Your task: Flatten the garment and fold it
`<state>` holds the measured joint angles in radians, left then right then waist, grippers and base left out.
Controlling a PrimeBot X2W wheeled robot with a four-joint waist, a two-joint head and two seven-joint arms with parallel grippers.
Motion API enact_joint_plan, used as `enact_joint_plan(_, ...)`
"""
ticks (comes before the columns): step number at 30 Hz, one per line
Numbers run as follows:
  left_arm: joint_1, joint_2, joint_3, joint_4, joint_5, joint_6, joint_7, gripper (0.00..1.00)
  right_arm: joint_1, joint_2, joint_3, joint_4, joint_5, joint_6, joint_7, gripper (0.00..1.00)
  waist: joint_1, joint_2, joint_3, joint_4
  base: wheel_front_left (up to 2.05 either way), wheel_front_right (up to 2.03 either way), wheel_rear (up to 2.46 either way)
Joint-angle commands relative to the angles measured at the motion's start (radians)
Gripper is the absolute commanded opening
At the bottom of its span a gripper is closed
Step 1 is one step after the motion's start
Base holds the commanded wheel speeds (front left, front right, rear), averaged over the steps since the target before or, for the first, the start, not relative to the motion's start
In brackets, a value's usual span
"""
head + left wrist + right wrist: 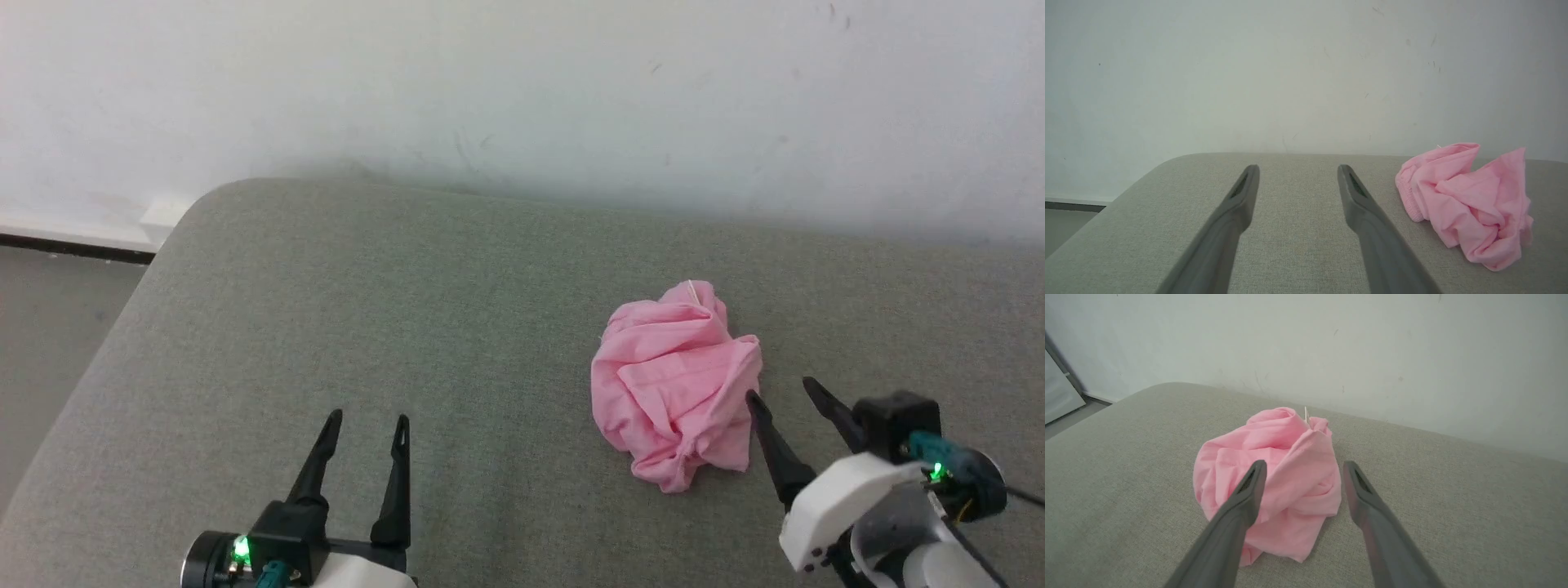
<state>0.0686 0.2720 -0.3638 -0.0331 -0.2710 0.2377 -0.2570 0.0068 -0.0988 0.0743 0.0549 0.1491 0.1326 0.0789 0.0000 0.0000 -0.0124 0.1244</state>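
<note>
The garment (673, 384) is a crumpled light pink heap on the grey-green cushion, right of centre in the head view; a small white label pokes up at its far top. It also lies at the right of the left wrist view as the garment (1466, 204), its gathered waistband facing left. My right gripper (780, 392) is open just beside the heap's right edge, its left finger nearly touching the cloth; in the right wrist view the garment (1274, 477) sits behind that gripper (1304, 469). My left gripper (367, 420) stands open at the lower left, well apart from the cloth, seen too as gripper (1298, 171).
The cushion (367, 310) has a rounded far-left corner and ends at a white wall (522, 90) behind it. A strip of grey floor (49, 327) lies beyond the cushion's left edge. Broad bare cushion spreads left of the heap.
</note>
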Motion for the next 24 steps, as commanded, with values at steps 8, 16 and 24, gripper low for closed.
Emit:
enact_joint_plan(8,-0.034,-0.050,-0.015,0.041,0.030,-0.035,-0.005,1.00,-0.177,-0.031,0.001,0.066,0.070,-0.002,0.434,1.00,0.0000,0.0000,0.036,0.086,0.00,0.00,0.00)
enact_joint_plan(16,-0.049,-0.071,-0.004,0.048,0.049,-0.054,-0.005,1.00,-0.250,-0.011,-0.087,0.172,0.008,-0.002,0.577,1.00,0.0000,0.0000,0.058,0.136,0.00,0.00,0.00)
enact_joint_plan(24,-0.047,-0.092,0.015,0.055,0.064,-0.069,-0.005,1.00,-0.267,-0.006,-0.009,0.181,0.004,-0.002,0.512,0.00,0.0000,0.0000,0.065,0.145,0.00,0.00,0.00)
